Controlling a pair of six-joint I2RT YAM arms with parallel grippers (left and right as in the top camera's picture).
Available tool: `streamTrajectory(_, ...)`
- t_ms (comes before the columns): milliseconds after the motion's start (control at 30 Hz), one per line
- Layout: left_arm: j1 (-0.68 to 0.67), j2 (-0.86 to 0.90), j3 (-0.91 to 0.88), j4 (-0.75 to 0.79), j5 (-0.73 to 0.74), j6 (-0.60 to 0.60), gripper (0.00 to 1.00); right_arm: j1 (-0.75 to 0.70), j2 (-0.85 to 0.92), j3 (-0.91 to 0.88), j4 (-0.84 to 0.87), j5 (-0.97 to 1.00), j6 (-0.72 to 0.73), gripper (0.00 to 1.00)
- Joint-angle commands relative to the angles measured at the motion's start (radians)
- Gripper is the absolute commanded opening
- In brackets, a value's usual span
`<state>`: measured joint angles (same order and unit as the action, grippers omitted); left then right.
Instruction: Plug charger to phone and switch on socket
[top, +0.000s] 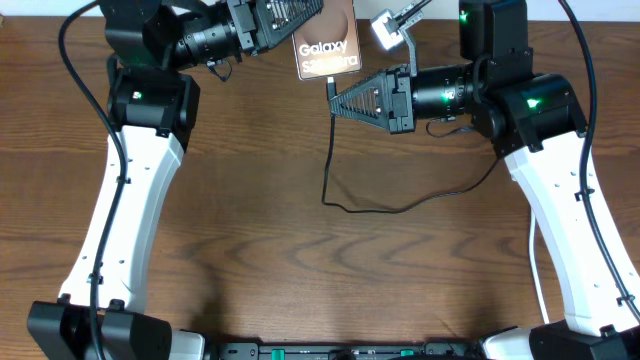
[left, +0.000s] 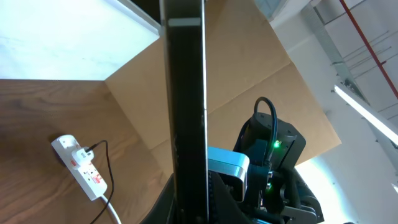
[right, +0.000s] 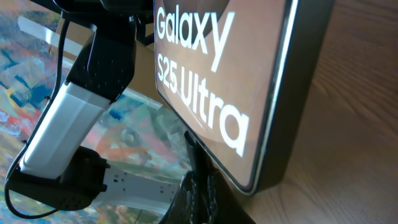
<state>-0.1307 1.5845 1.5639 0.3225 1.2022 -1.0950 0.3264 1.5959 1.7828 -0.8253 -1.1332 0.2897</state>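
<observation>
The phone (top: 327, 45), a brownish slab with white "Galaxy S25 Ultra" lettering, is held up at the table's far side with my left gripper (top: 288, 28) shut on its left edge. In the left wrist view the phone (left: 186, 106) shows edge-on between the fingers (left: 186, 208). My right gripper (top: 336, 101) is shut on the charger's black tip (top: 332, 86) just below the phone's bottom edge. The right wrist view shows the phone (right: 211, 81) filling the upper middle of the frame, and the tip (right: 194, 152) rising from my right gripper (right: 200, 190) to that edge. Whether it is seated cannot be told. The white socket (top: 385, 27) lies beyond.
The charger cable (top: 345, 208) drops from the tip, loops over the brown table and runs right toward the right arm. In the left wrist view the socket (left: 81, 167) lies by a cardboard wall (left: 249, 68), with a black lead and white cord (left: 109, 208).
</observation>
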Motion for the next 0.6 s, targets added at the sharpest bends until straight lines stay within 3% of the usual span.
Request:
streamTrajectory(0, -0.010, -0.002, 0.011, 0.008, 0.097, 0.029, 0.08, -0.012, -0.006, 0.003, 0.025, -0.002, 0.021, 0.01)
streamTrajectory(567, -0.010, -0.002, 0.011, 0.008, 0.098, 0.047, 0.07, -0.011, -0.006, 0.003, -0.005, -0.002, 0.027, 0.01)
